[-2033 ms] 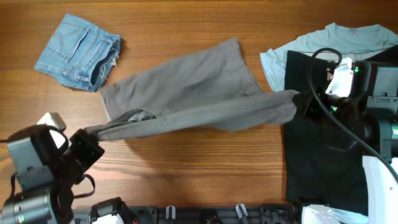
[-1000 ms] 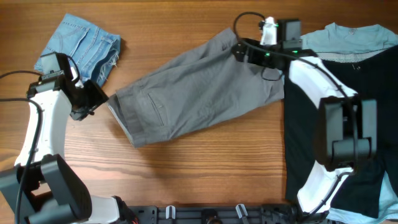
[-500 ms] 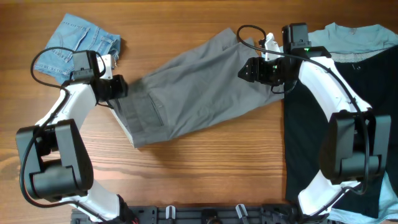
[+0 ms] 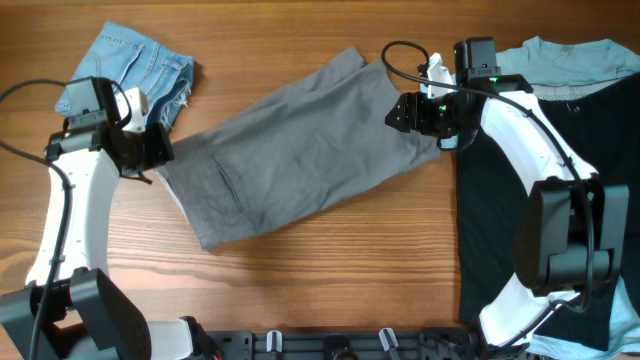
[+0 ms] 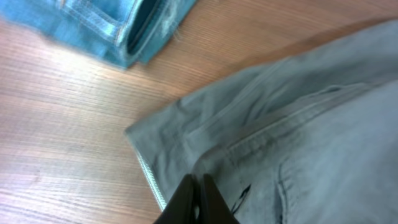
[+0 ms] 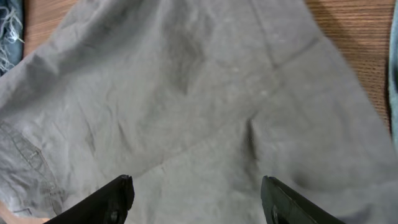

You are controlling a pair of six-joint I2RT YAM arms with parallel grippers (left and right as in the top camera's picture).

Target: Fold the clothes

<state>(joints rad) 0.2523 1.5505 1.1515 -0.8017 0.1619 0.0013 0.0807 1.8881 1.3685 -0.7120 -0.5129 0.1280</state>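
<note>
The grey shorts (image 4: 300,150) lie folded in half, slanting across the middle of the table. My left gripper (image 4: 163,150) hovers at their waistband end, shut, with grey waistband cloth between its fingers. In the left wrist view its tips (image 5: 199,182) meet on the grey waistband corner (image 5: 186,143). My right gripper (image 4: 393,112) hangs over the leg end, and its open jaws (image 6: 199,193) straddle bare grey cloth (image 6: 199,93). Small denim shorts (image 4: 130,70) lie at the far left. A black garment (image 4: 510,220) lies over a light-blue T-shirt (image 4: 540,65) at the right.
The denim shorts (image 5: 112,25) lie close behind the left gripper. Cables loop from both arms above the table. The black garment's edge runs right beside the grey shorts' leg end. A dark rail (image 4: 330,345) lines the table's near edge.
The left gripper is shut as before and has moved toward the table's far side. The right gripper came down from the far hem onto the leg end and opened wide. The grey shorts lie flatter.
</note>
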